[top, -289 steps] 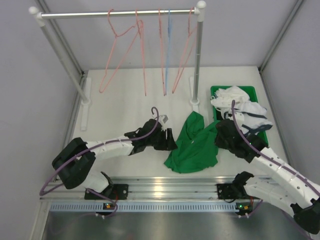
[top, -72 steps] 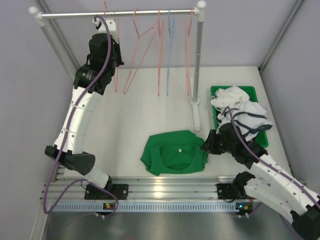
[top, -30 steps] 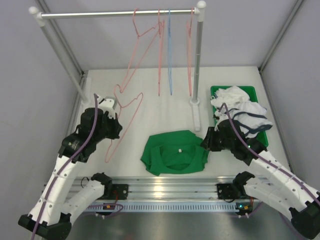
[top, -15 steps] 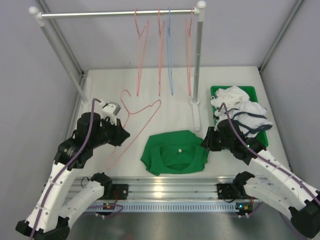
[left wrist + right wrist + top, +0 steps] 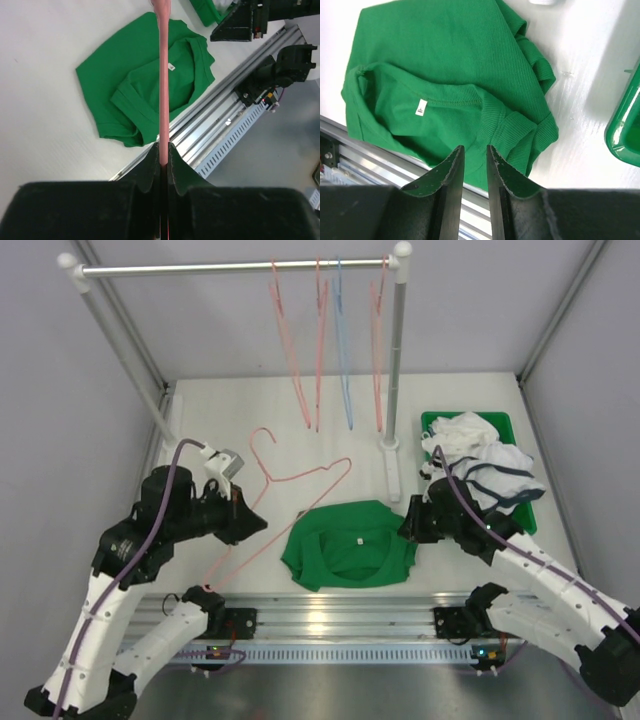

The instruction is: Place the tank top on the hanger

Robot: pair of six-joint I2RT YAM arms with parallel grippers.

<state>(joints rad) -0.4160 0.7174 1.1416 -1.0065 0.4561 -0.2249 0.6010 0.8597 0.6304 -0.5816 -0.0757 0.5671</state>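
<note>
While your left gripper (image 5: 163,147) clamps the thin salmon-pink wire hanger (image 5: 163,75), steer its tip toward 3 o'clock into the neck of the bright green cloth tank top (image 5: 345,545); right gripper (image 5: 471,150) barely parted, empty.

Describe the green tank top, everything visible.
The tank top is bright green ribbed knit cloth, lying flat but rumpled on the white table near the front rail, edges folded over. A small white label shows inside its neck. The right gripper hangs over its ribbed neck edge; contact unclear.
</note>
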